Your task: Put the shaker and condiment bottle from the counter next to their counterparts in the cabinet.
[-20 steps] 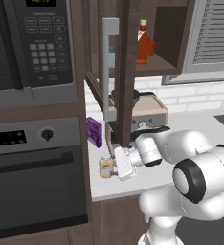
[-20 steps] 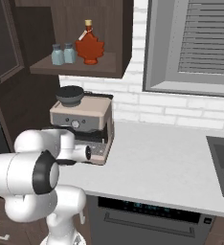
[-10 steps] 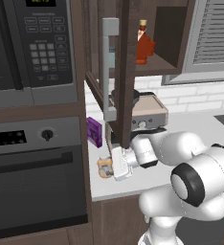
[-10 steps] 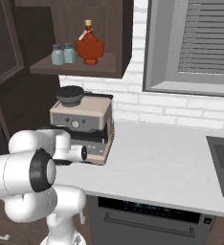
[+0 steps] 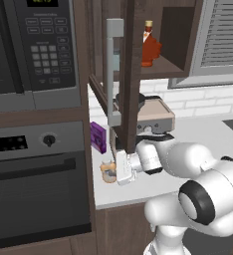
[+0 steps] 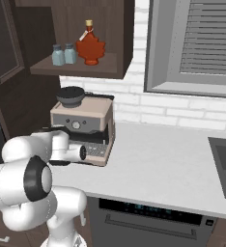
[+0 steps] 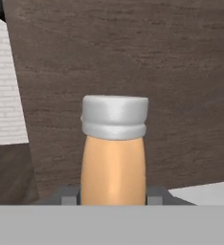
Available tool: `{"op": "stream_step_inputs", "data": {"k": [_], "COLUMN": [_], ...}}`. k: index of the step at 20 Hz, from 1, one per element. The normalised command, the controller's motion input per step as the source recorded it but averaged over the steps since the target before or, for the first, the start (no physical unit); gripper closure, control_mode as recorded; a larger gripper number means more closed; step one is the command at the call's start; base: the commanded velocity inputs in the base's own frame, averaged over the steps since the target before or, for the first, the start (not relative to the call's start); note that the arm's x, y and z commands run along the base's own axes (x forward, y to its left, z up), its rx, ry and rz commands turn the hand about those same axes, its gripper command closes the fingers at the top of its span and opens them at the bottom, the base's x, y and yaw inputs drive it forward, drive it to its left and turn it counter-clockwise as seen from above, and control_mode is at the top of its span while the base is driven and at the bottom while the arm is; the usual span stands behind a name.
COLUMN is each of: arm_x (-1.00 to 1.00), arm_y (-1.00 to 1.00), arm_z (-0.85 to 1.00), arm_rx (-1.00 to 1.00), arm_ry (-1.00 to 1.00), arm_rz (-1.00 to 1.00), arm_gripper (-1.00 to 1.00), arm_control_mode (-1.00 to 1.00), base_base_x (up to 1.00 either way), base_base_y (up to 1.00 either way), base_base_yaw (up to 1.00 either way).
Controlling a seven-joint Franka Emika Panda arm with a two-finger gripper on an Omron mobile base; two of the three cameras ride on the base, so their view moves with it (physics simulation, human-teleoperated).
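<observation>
A home kitchen: black microwave (image 5: 34, 47) above a built-in oven (image 5: 36, 194), white counter (image 6: 168, 169) with an espresso machine (image 6: 83, 128), white brick backsplash (image 6: 182, 113), dark wood cabinet (image 6: 81, 67), shuttered window (image 6: 202, 43).

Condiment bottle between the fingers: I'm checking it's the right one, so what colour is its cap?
Light grey-white, over a pale orange-tan condiment bottle; clearest in the hand view.

Smooth matt condiment bottle (image 7: 113, 172), grained dark wood cabinet (image 7: 133, 62), white counter (image 6: 182, 173)
</observation>
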Motion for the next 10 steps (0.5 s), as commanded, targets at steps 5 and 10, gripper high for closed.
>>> {"op": "stream_step_inputs", "data": {"k": [5, 10], "arm_x": [-0.13, -0.38], "arm_y": [-0.11, -0.12], "arm_z": [0.16, 0.11], "arm_rx": [0.03, 0.01], "arm_ry": [0.03, 0.04], "arm_rz": [-0.12, -0.10], "arm_gripper": [1.00, 1.00], "arm_control_mode": [-1.00, -1.00], "base_base_x": [0.00, 0.00], "base_base_y": [0.00, 0.00], "base_base_yaw": [0.00, 0.00]}}
